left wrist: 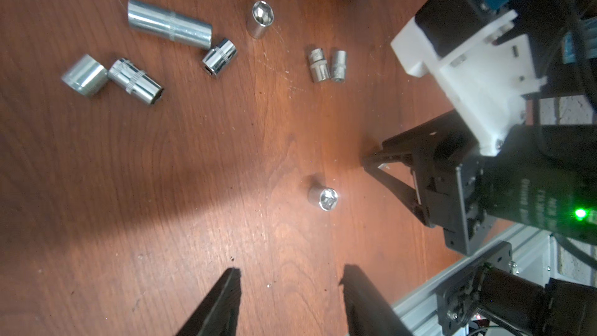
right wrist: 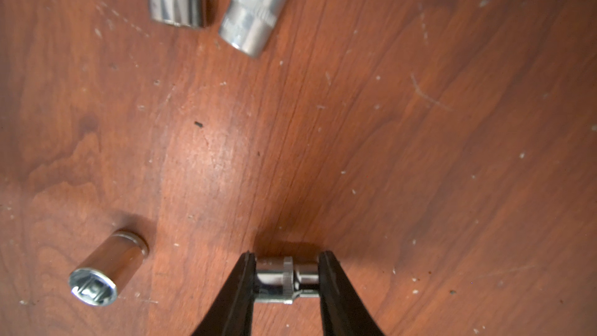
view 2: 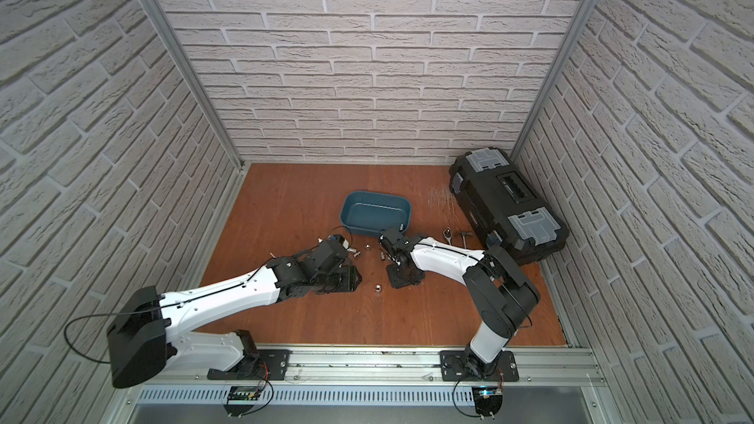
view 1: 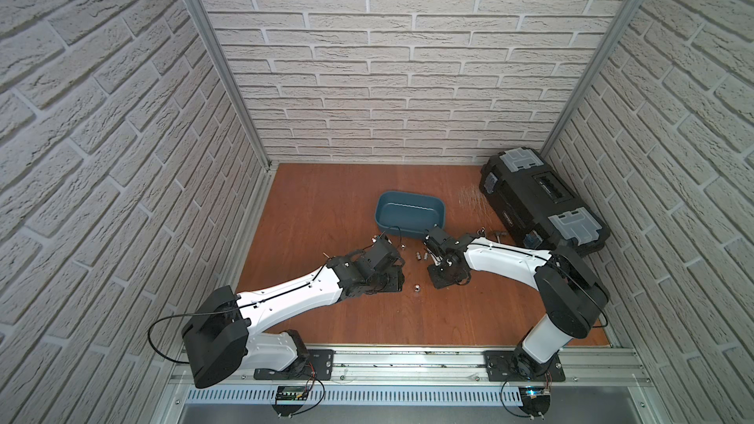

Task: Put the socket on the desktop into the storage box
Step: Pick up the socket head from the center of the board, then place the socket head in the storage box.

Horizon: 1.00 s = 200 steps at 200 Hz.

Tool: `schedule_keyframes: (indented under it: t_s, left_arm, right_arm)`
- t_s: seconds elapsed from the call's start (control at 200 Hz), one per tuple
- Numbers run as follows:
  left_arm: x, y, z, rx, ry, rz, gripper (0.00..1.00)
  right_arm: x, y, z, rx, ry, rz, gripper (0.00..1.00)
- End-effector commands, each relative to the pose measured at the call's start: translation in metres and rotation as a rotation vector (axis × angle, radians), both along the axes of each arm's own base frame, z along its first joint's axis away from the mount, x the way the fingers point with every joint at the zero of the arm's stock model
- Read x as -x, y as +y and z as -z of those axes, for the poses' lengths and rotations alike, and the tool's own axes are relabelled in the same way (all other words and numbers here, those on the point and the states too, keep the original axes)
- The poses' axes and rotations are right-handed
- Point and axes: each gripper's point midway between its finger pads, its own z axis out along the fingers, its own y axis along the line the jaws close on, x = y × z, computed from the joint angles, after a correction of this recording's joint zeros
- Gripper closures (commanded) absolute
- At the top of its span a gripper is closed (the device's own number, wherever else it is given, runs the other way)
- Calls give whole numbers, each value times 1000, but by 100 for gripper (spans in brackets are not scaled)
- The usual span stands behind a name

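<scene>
- Progress: early stage. The storage box (view 1: pixel 408 233) sits near the centre of the frame in both top views. Its inside looks empty, so no socket has been put away yet.
- Right gripper (right wrist: pixel 287 256): clenched on one small socket (right wrist: pixel 284 277), with a finger pressed against each end.
- Location: the gripped socket is down at the desktop (right wrist: pixel 420 124). In a top view that spot is just below the box's lower right corner, and the gripper hides the socket there. Whether it has lifted off the wood cannot be told.
- Orientation: the socket lies on its side, long axis running straight from one finger to the other, parallel to the wood. The knurled band is round its middle; one end meets one finger and the other end meets the other.
- Left gripper (left wrist: pixel 292 269): released, fingers apart with nothing between them, over bare wood near an upright socket (left wrist: pixel 324 197).
- Remaining, by judgement: lift, carry to the box, and let go.
- Several loose sockets (left wrist: pixel 169 24) also lie scattered on the wood, not yet collected.
</scene>
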Motion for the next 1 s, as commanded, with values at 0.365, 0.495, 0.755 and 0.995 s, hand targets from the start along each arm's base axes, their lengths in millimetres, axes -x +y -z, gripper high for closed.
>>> schedule_keyframes:
  t_s: [0.365, 0.495, 0.755, 0.995]
  left_arm:
    - [-16, 14, -11, -6, -33, -83, 41]
    - [-22, 19, -16, 10, -40, -110, 38]
    - [-41, 23, -36, 76, -71, -158, 37]
    - [-60, 21, -53, 122, -94, -169, 37]
  right_arm:
    - [-24, 10, -63, -122, -96, 27, 64]
    - [-40, 14, -82, -154, -122, 37, 64]
    - [-83, 18, -114, -190, -177, 66, 64]
    - [-126, 22, -122, -209, -186, 115, 64]
